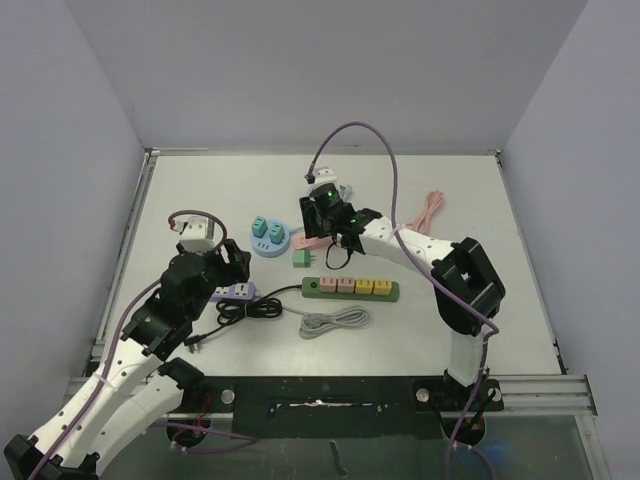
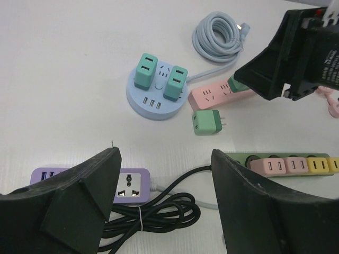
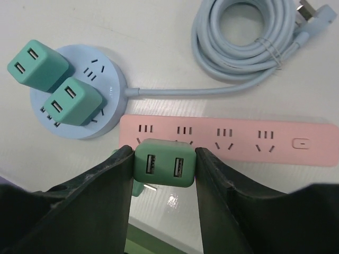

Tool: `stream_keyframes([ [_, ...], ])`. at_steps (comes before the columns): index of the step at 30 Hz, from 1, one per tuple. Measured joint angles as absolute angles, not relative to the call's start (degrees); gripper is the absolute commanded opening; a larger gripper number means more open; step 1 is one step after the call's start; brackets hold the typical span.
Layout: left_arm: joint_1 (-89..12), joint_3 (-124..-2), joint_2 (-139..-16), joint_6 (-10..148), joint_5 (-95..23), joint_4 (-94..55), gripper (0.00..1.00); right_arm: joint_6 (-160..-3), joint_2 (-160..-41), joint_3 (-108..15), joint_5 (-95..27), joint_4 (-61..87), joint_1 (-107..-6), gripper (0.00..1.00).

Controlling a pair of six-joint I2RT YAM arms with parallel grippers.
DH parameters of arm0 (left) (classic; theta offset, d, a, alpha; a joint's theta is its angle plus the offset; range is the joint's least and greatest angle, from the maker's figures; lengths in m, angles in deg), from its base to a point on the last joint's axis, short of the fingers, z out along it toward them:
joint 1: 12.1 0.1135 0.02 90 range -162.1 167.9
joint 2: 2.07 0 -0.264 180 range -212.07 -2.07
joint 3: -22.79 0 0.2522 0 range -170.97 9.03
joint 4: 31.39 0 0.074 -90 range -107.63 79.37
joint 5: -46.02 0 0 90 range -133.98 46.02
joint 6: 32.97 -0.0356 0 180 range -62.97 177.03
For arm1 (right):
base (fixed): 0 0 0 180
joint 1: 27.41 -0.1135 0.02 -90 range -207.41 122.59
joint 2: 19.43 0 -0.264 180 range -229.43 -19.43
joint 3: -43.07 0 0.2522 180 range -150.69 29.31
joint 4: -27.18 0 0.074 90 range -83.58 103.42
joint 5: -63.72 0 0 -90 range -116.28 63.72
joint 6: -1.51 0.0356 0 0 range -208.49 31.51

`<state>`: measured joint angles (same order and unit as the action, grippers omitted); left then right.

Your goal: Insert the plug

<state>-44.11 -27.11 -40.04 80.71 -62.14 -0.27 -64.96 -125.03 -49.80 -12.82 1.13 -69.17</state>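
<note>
Right hand [image 3: 164,154] pinching green plug [image 3: 164,168], USB face toward wrist, prongs downward, over pink strip's [image 3: 228,138] long edge, left hand [image 2: 165,159] spread wide.

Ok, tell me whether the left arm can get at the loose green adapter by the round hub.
Probably yes: the left claw is open, with only bare table between it and the loose adapter. The right claw, gripping another adapter nearby, might crowd it.

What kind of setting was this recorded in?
Likely a lab robot cell: white table walled by plain panels, left arm and right arm bolted at its edge, a green power strip among several.
</note>
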Motion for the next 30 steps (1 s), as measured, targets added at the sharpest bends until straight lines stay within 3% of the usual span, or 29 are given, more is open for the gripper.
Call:
stream_keyframes([
  [11, -43.30, -26.50, -35.93, 81.48, -63.80, 0.82, 0.68, -68.11, -133.25, -55.18, -12.45, 1.72, -71.60, 0.28],
  [30, -42.10, -26.24, -36.39, 81.89, -64.56, 1.07, 0.68, -70.69, -133.69, -55.20, -14.60, 7.20, -70.90, 0.29],
])
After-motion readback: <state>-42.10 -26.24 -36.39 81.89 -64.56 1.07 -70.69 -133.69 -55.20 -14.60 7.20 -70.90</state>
